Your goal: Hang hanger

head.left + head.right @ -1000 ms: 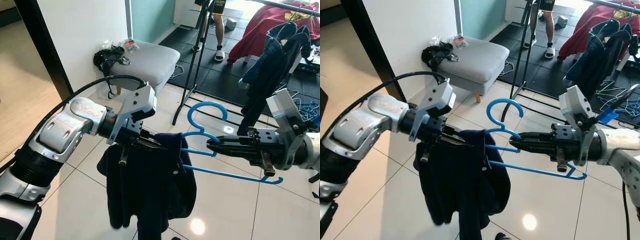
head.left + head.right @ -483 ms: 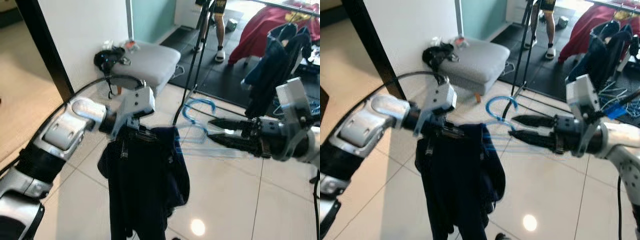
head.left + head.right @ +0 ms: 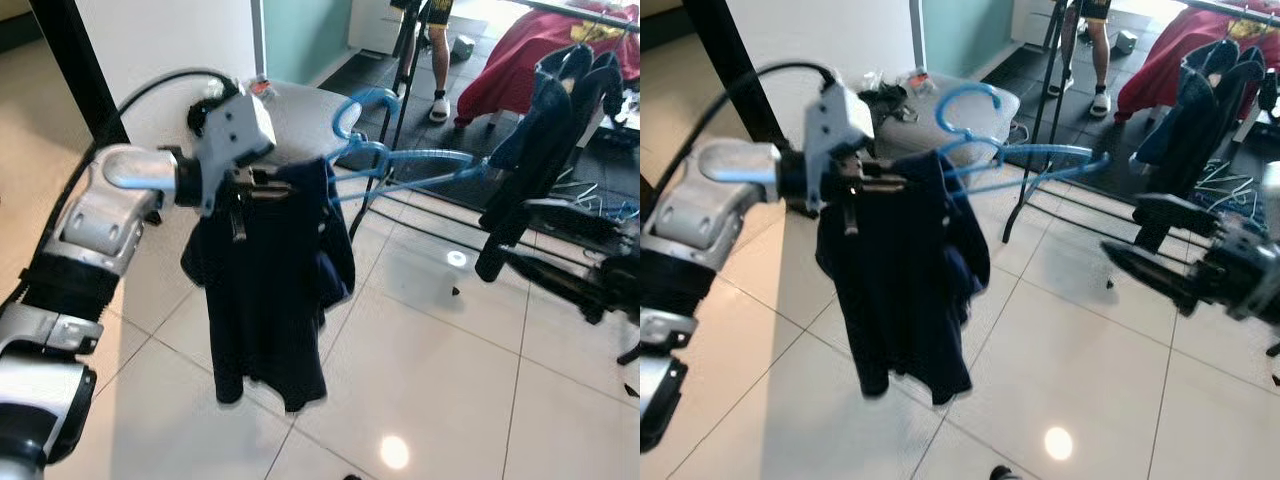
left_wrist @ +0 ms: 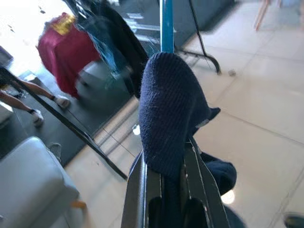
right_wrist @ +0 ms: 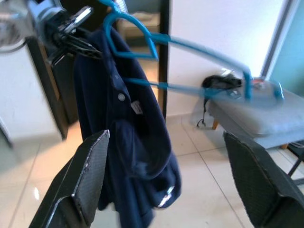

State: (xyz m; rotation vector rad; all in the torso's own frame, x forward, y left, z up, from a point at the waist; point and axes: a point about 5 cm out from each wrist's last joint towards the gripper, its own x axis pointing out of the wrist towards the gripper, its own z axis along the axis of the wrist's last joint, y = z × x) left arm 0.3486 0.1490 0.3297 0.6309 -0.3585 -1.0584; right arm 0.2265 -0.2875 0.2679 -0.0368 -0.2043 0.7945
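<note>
Holding the dark navy garment (image 3: pixel 268 290) up by one shoulder: left gripper (image 3: pixel 258 186) is clamped on the fabric where it drapes over the blue hanger (image 3: pixel 400 165). Left wrist view confirms it, both fingers (image 4: pixel 142 190) pinch the navy cloth, with the hanger's blue rod running on past the fold.

Hanger sits raised at the left arm's height, hook (image 3: pixel 965 100) pointing up, the bare far end sticking out toward the robot's right with nothing gripping it. Garment hangs bunched on the near end only, most of it dangling straight down above the white tiled floor (image 3: pixel 430 370).

Right gripper (image 3: pixel 1160 245) is off the hanger, well apart from it and lower to the right, fingers spread wide. Right wrist view shows both pads (image 5: pixel 88 175) splayed with the hanger and garment framed between them at a distance.

Background: grey ottoman (image 3: pixel 300 110) by the wall behind the hanger, black rack stand (image 3: pixel 385 150) on dark mats, dark blue clothes (image 3: pixel 540 130) hanging on the rack and a red garment (image 3: pixel 545 50) draped over something behind it, a person's legs (image 3: pixel 436 60) standing further back.
</note>
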